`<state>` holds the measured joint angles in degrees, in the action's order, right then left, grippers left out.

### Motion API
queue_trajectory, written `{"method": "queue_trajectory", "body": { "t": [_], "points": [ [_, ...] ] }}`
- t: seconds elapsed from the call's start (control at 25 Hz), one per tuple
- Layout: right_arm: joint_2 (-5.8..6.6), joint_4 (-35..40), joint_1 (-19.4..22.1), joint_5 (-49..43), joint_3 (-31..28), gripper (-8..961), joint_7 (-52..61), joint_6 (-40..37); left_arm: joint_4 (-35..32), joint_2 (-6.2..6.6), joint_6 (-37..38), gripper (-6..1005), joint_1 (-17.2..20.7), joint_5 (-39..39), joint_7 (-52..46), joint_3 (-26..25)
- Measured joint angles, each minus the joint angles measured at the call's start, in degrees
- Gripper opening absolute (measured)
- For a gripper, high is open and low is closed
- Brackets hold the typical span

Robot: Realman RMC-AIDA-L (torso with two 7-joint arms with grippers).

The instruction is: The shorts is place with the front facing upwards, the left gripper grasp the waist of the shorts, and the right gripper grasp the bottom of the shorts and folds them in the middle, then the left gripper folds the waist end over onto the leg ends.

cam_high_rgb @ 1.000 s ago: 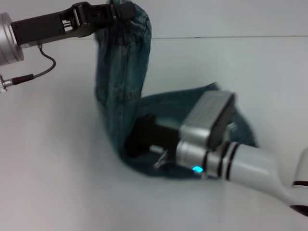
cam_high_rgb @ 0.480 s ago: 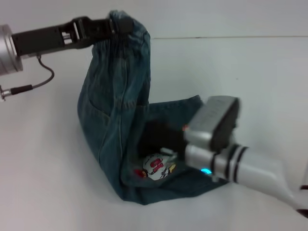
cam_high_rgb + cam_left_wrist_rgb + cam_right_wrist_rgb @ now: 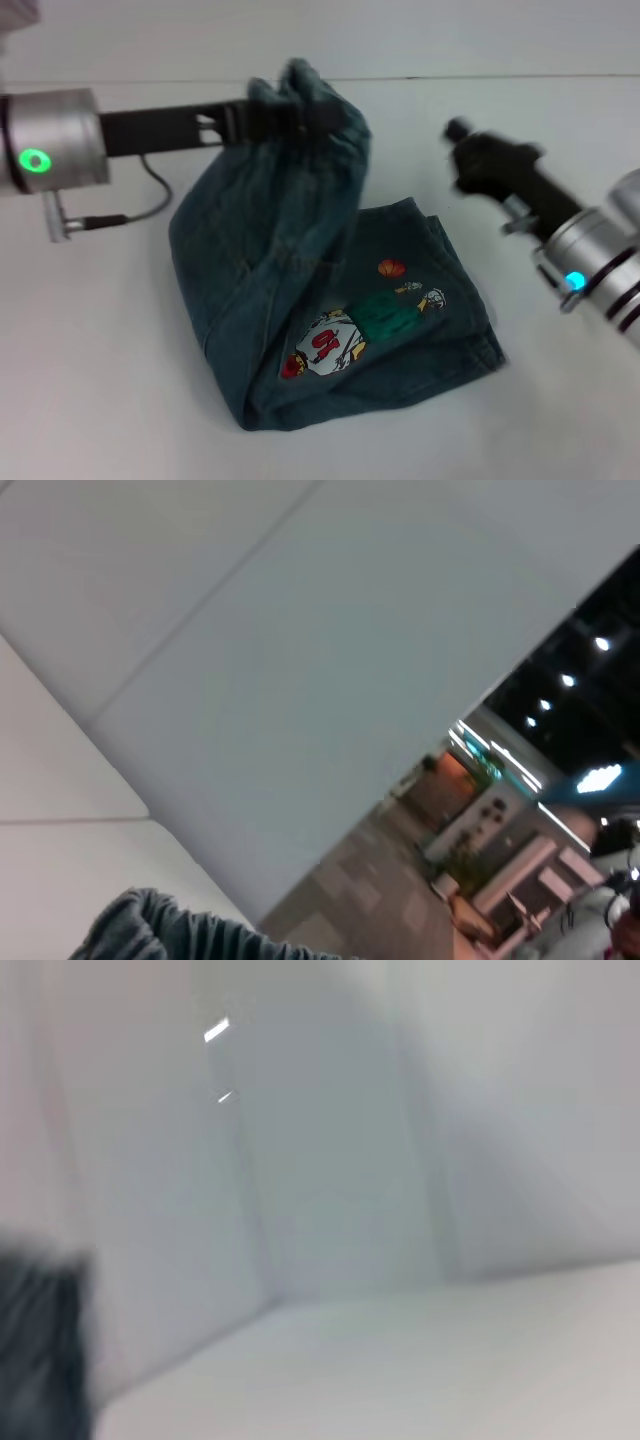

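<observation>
**Shorts half folded, waist held up**

The blue shorts (image 3: 330,330) lie on the white surface (image 3: 90,380), near the front. A cartoon patch (image 3: 325,350) shows on the flat part. At about 2 o'clock from the patch, the right end effector (image 3: 470,150) hangs in the air, apart from the cloth and holding nothing; how wide it is open I cannot tell. Farther back, at 12 o'clock, the left end effector (image 3: 290,115) is closed tight on the waist (image 3: 305,90), lifted up high.

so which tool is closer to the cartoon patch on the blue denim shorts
Right, though only narrowly. The right tool hangs off the blue denim shorts, up and to the right of the cartoon patch. The left tool holds the raised waist, farther above the patch.
</observation>
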<state>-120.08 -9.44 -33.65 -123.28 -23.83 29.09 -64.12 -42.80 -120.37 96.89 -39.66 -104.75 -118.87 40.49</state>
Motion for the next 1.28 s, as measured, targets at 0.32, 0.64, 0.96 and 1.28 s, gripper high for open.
{"method": "queue_trajectory", "body": {
  "t": [0.32,0.64,0.96,1.28],
  "points": [
    [0.03,1.8,0.3,11.8,-2.5,-1,1.1,-1.5,1.8,-3.19,-8.6,134,-1.2,-0.1,3.8,12.2],
    [0.02,1.9,0.5,13.7,-2.1,14,1.2,-1.5,8.2,-3.45,-17.8,194,-3.8,-0.1,3.9,21.2],
    [0.94,4.2,0.5,12.0,3.6,35,11.2,-4.0,2.2,-3.20,-14.9,424,1.2,0.8,4.6,19.8],
    [1.48,25.1,1.1,7.7,16.7,57,42.6,-24.3,-2.3,-2.64,-6.2,738,10.3,1.6,11.1,7.8]
  ]
}}
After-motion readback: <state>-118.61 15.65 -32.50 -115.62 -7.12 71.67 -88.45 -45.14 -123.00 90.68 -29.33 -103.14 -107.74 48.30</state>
